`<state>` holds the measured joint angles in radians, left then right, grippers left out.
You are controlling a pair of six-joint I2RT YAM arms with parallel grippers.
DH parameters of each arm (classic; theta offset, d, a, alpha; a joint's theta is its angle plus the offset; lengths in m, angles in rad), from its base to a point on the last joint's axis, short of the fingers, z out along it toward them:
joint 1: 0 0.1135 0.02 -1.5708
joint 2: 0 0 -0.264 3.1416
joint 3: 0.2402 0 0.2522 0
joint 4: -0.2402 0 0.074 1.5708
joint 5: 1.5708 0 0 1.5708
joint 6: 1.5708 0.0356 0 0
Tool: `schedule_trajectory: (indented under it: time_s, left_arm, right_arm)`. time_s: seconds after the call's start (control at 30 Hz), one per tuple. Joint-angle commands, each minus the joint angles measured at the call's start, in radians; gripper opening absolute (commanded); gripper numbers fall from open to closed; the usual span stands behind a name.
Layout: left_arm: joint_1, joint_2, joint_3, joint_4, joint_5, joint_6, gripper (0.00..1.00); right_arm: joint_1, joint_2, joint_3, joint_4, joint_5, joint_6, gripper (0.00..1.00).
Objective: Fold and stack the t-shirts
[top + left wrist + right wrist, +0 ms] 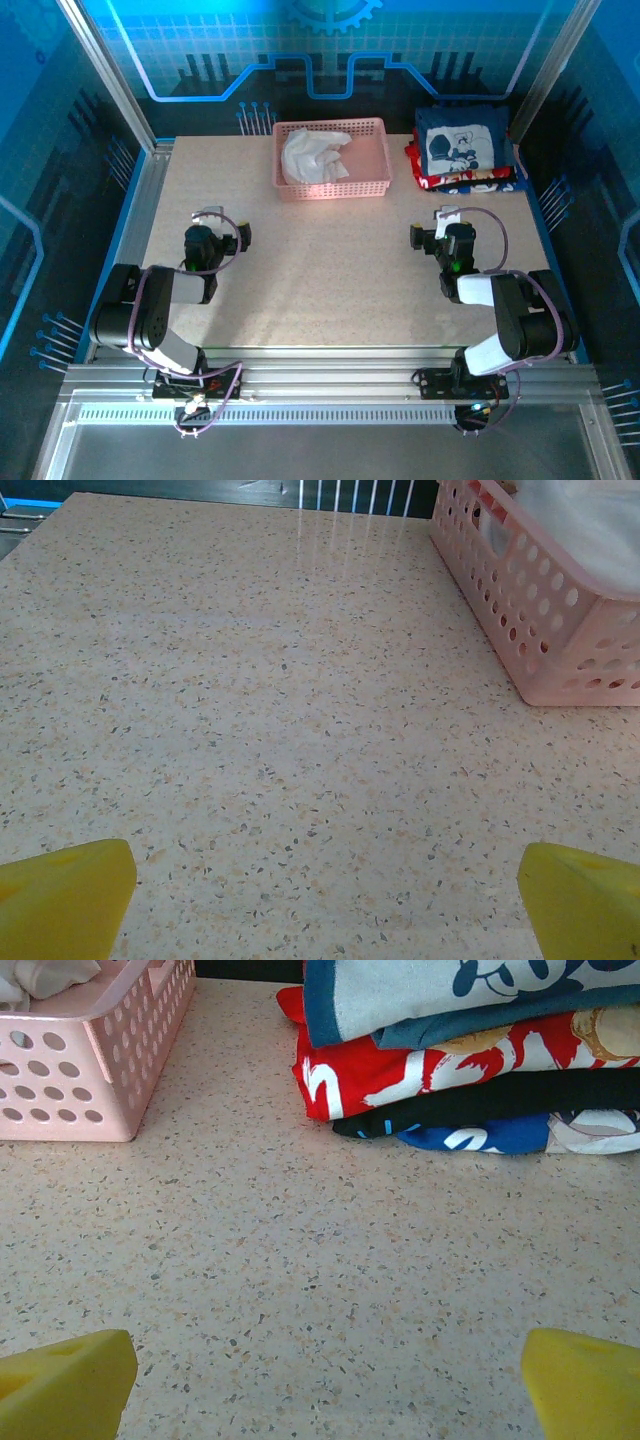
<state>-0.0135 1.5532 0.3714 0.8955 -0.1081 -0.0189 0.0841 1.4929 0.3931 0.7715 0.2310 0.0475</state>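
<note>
- Left claw (322, 900): fingers spread wide with nothing in them, sitting low over the bare table (250, 730), in front of the pink basket (545, 630) and off to its left.
- Right claw (325, 1380): same deal, spread and empty, in front of the basket and off to its right.
- The white t-shirt (313, 155) is crumpled inside the basket. Looks like the one left to fold.
- The stack of folded t-shirts (450, 1070) sits just right of the basket: navy on top, then red, black, and blue at the bottom.
- So my guess is the step in hand is fetching the white one. I'd come in over the basket's near wall, pinch a high fold of cloth (not the lattice!) and lift straight up past the rim so the basket doesn't drag along. Then spread it flat on the open table in front of the basket.
</note>
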Motion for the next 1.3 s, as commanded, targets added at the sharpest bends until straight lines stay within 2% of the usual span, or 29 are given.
schedule_trajectory:
  time_s: [0.0, 0.27, 0.3, 0.4, 0.47, 0.53, 0.63, 0.73, 0.83, 0.97, 1.13, 1.27]
  left_arm:
    - [-0.003, -0.008, 0.017, 0.008, -0.008, 0.02, 0.99]
    - [-0.004, -0.023, 0.018, 0.003, -0.009, 0.025, 0.99]
    - [-0.006, -0.067, 0.031, -0.049, -0.007, 0.027, 0.99]
    - [-0.012, -0.238, 0.113, -0.321, -0.034, 0.017, 0.99]
    - [-0.013, -0.323, 0.185, -0.454, -0.019, -0.043, 0.99]
    - [-0.013, -0.338, 0.325, -0.642, 0.024, -0.144, 0.99]
    - [-0.014, -0.219, 0.608, -0.98, 0.065, -0.271, 0.99]
    - [-0.014, -0.043, 0.85, -1.183, 0.166, -0.355, 0.99]
    - [-0.017, 0.114, 1.022, -1.241, 0.288, -0.414, 0.99]
    - [-0.03, 0.308, 1.211, -1.342, 0.344, -0.454, 0.9]
    - [-0.061, 0.449, 1.34, -1.39, 0.351, -0.442, 0.83]
    - [-0.065, 0.536, 1.406, -1.428, 0.337, -0.452, 0.72]
  right_arm:
    - [-0.003, 0.007, 0.014, 0.028, 0.013, -0.002, 1.0]
    - [-0.003, 0.001, 0.023, 0.016, 0.009, -0.009, 1.0]
    - [0.001, -0.034, 0.069, -0.098, -0.005, -0.018, 1.0]
    - [0.03, -0.146, 0.323, -0.631, 0.03, 0.029, 1.0]
    - [0.05, -0.191, 0.427, -0.813, -0.018, 0.055, 1.0]
    - [0.09, -0.223, 0.53, -0.954, -0.075, 0.065, 1.0]
    - [0.127, -0.192, 0.692, -1.148, -0.174, 0.124, 1.0]
    - [0.144, -0.079, 0.894, -1.328, -0.296, 0.204, 1.0]
    - [0.195, 0.032, 1.059, -1.42, -0.38, 0.225, 1.0]
    - [0.284, 0.191, 1.267, -1.501, -0.409, 0.234, 1.0]
    - [0.326, 0.375, 1.471, -1.566, -0.507, 0.299, 1.0]
    - [0.363, 0.496, 1.621, -1.614, -0.506, 0.316, 1.0]
